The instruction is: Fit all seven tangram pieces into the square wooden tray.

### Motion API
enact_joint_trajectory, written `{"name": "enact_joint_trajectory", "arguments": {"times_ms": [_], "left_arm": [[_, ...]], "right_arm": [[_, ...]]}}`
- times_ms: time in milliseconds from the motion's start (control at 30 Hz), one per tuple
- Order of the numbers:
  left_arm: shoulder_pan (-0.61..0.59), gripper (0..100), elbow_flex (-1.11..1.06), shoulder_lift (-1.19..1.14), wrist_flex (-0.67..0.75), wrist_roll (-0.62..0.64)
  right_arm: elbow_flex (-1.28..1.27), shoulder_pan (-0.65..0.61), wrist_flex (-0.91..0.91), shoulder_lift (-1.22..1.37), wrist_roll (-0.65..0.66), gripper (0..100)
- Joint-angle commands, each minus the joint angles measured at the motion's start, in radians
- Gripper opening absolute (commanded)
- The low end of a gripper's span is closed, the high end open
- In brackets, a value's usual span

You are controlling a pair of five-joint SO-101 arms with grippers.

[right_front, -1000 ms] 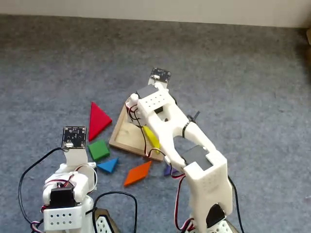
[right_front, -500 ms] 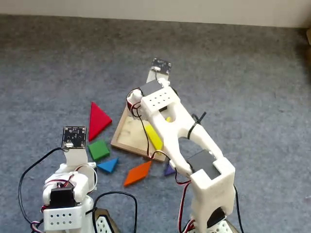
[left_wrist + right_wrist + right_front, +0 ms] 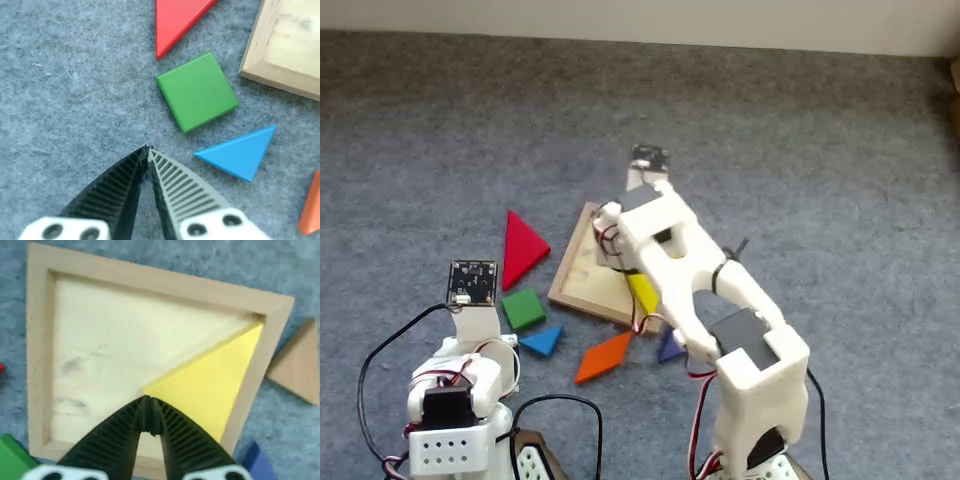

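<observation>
The wooden tray [image 3: 580,272] sits mid-frame in the high view, the right claw [image 3: 148,414] closed and empty over the yellow triangle [image 3: 210,390] inside it. The red triangle [image 3: 520,245], green square [image 3: 197,92] and blue triangle [image 3: 237,155] lie lower left, nearest the left claw [image 3: 146,152], likewise closed and empty.

Seven tangram pieces [image 3: 197,92], one tray [image 3: 150,281]

Right arm [image 3: 705,290] is stretched way out forward, and the right pincer [image 3: 148,407] points down with its jaws pinched together. Left arm [image 3: 455,400] sits folded up by its base, left pincer [image 3: 146,151] closed too, tips touching.
</observation>
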State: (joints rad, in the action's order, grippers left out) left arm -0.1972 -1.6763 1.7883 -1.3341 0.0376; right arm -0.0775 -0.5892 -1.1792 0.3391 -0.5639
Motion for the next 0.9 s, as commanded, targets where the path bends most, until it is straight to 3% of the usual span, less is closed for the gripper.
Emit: {"name": "enact_joint_trajectory", "arguments": {"times_ms": [0, 233, 500, 867], "left_arm": [[-0.001, 1, -0.019, 0.031, -0.006, -0.008], [-0.001, 1, -0.019, 0.031, -0.006, -0.008], [-0.001, 1, -0.019, 0.031, -0.006, -0.008], [-0.001, 1, -0.019, 0.031, -0.006, -0.008]], "right_arm": [[0.001, 0.074, -0.074, -0.030, 0.015, 1.2], [0.038, 0.094, -0.222, -0.076, 0.219, 1.2], [0.056, 0.094, -0.357, -0.407, 0.233, 1.2], [-0.355, 0.134, -0.346, -0.842, 0.235, 1.2]]}}
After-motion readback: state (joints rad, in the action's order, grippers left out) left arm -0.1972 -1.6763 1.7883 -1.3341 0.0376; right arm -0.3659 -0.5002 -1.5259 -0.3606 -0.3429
